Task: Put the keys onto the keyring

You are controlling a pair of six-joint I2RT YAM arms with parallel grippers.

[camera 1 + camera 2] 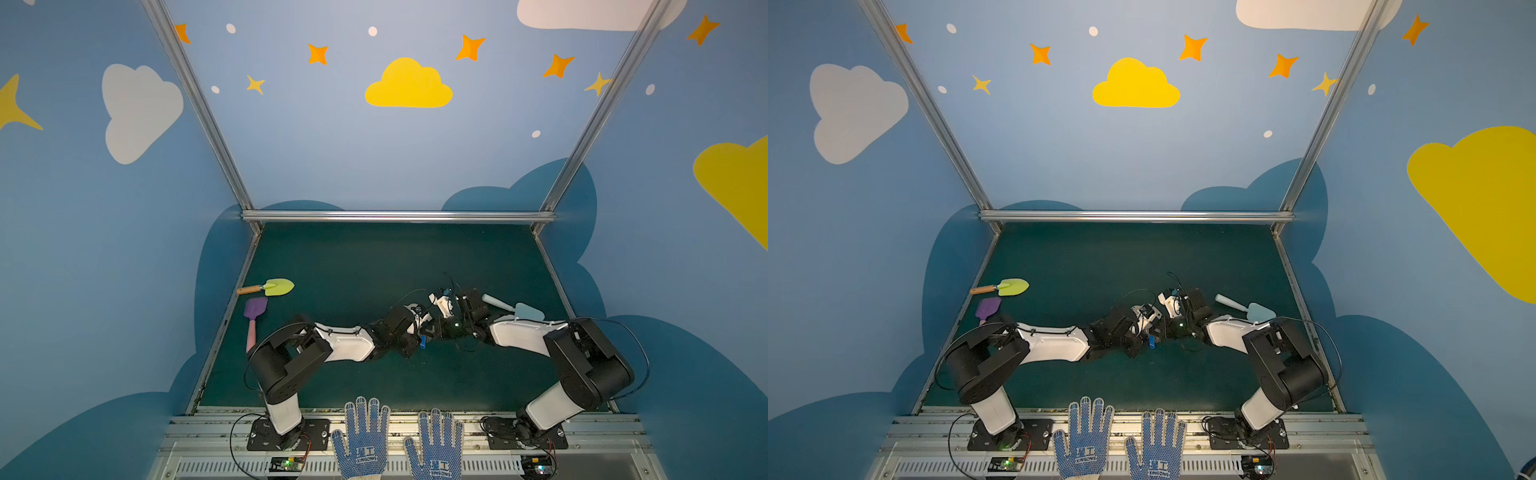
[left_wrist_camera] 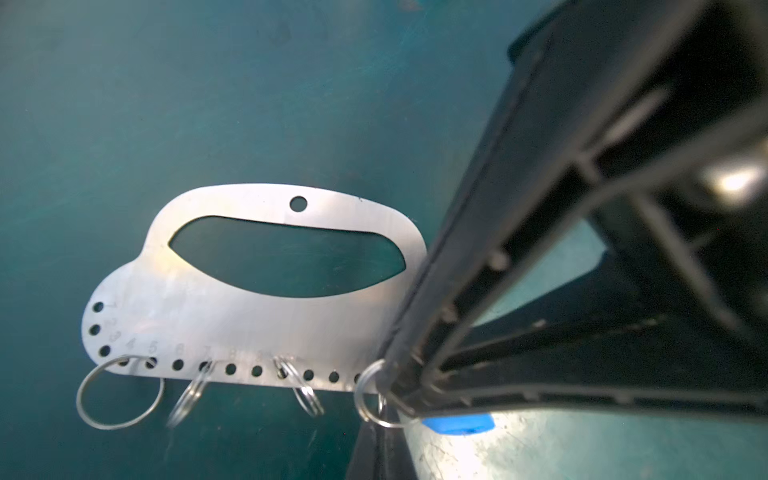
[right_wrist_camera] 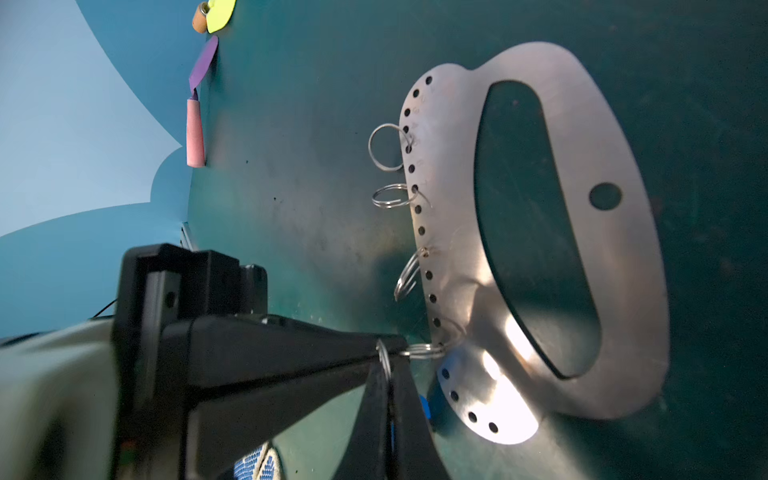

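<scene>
- Top views: the left claw [image 1: 420,332] and the right claw [image 1: 437,331] meet tip to tip over the mat [image 1: 374,257], and both are closed. Of the keys [image 1: 423,341] only the blue tag shows, hanging just below the meeting tips. A pale spade [image 1: 515,309] lies behind the right claw's wrist, well apart from the work.
- Left wrist view: the keyring [image 2: 249,324] spreads out just beyond the claw tips, its row of holes on the near edge. The right claw [image 2: 399,386] comes in closed, with its tip at the end ring [image 2: 368,395], where a second small loop hooks through. The tag [image 2: 457,424] peeps out right under that tip. I cannot tell whether the plate rests on the mat or hangs.
- Right wrist view: the left claw [image 3: 388,353] is closed, its tip touching the same end ring. The right claw [image 3: 390,415] is closed just beside it, with the tag [image 3: 424,407] at its side. I cannot tell which claw pinches the plate's ring and which the keys' loop.
- Handling, as a judgement: the keys look light and will swing on their loop, so they are best pinched on the tag's flat faces. The keyring looks thin, stiff and slick. The broad band beside the cutout should give the surest hold. The wire rings are springy and fine, and could easily slip out of closed tips.
</scene>
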